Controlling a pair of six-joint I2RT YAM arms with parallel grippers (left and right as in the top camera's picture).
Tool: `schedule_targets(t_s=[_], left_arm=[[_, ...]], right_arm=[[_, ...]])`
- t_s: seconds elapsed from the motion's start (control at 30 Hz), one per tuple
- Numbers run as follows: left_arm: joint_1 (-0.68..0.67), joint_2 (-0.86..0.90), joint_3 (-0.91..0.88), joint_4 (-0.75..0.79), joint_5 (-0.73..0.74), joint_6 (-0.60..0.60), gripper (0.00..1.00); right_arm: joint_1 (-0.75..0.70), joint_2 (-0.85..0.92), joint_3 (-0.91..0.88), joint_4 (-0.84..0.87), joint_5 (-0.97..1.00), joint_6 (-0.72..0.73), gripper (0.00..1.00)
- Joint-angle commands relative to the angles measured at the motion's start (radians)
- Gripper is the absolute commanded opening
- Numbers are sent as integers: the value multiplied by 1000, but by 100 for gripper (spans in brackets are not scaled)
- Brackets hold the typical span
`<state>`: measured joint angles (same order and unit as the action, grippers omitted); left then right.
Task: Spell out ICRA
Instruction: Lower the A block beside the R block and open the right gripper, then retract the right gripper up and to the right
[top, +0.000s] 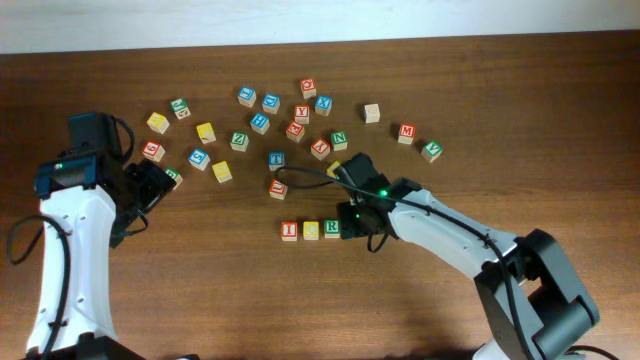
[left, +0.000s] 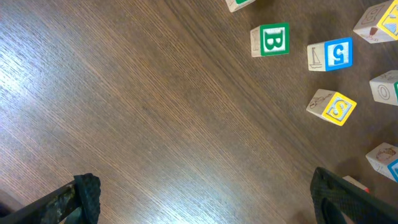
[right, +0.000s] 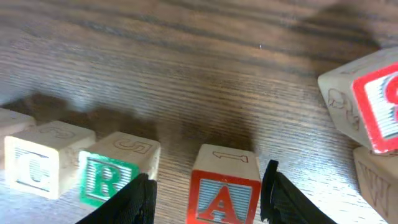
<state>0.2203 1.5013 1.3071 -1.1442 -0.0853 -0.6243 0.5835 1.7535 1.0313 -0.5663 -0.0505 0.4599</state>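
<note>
Three cubes stand in a row on the table: red I (top: 289, 231), yellow C (top: 311, 230) and green R (top: 332, 228). My right gripper (top: 358, 222) hovers over the row's right end and hides the A from above. In the right wrist view the red A (right: 224, 190) rests on the wood a small gap right of the R (right: 107, 177), with the C (right: 34, 165) further left. The right gripper (right: 208, 177) is open, straddling the A with space on its left side only. My left gripper (top: 148, 192) is open over bare wood (left: 205, 186), holding nothing.
Several other letter cubes are scattered across the back of the table, such as a blue T (top: 276, 159) and a green N (top: 339, 140). A red-faced cube (right: 373, 106) lies close on the right gripper's right. Green B (left: 273, 40) and yellow S (left: 339, 107) lie ahead of the left gripper.
</note>
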Motion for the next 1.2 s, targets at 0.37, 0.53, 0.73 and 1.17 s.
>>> schedule_targets(t_s=[0.37,0.53,0.73,1.17], left_arm=[[3,-11,3,-1,0,8,99],[3,-11,3,-1,0,8,99],[3,-11,3,-1,0,8,99],[3,-11,3,18,134,8,99]], right_arm=[[-131,-120,454,-611,45,-7,52],[-384,-319,469,-789,67,-12,99],[-528,-338,468,-896,67,-64,98],[-528,-338,466,-877,66,-63,98]])
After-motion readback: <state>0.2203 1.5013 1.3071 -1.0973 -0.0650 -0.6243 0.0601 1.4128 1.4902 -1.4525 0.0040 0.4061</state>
